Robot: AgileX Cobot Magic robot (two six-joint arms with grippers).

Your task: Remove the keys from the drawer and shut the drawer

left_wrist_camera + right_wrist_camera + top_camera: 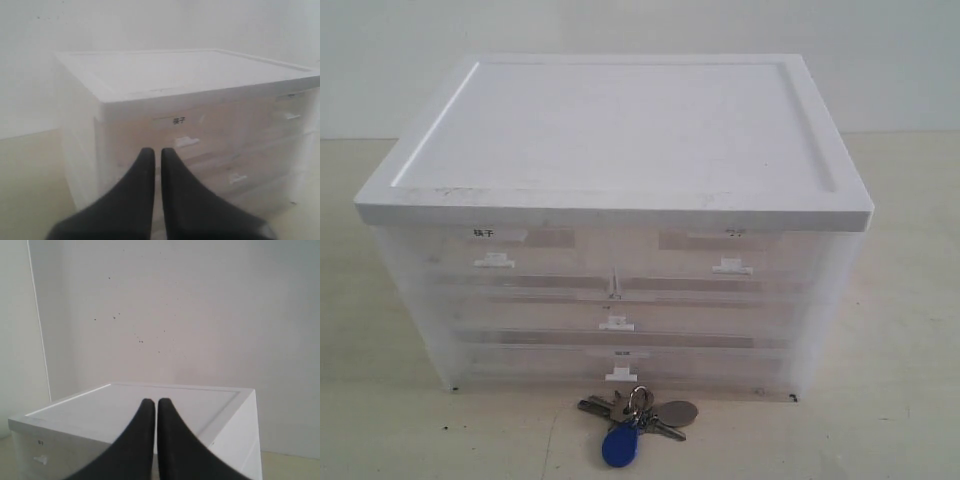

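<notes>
Exterior fronts cabinet [620,140], wrists perhaps near, sharing its top

Translucent cabinet [610,140], white top, on beige table [890,330]; pale wall [880,60] behind.

Pale off-white wall [640,25] behind, plain and matte. Cream-beige bench [900,300], smooth, meets the wall along a straight horizontal line. Light is soft and even, washed out, with only faint shadows on the bench. The right wrist view shows small dark specks [140,341] scattered on the wall and a thin vertical seam [39,320].
</notes>
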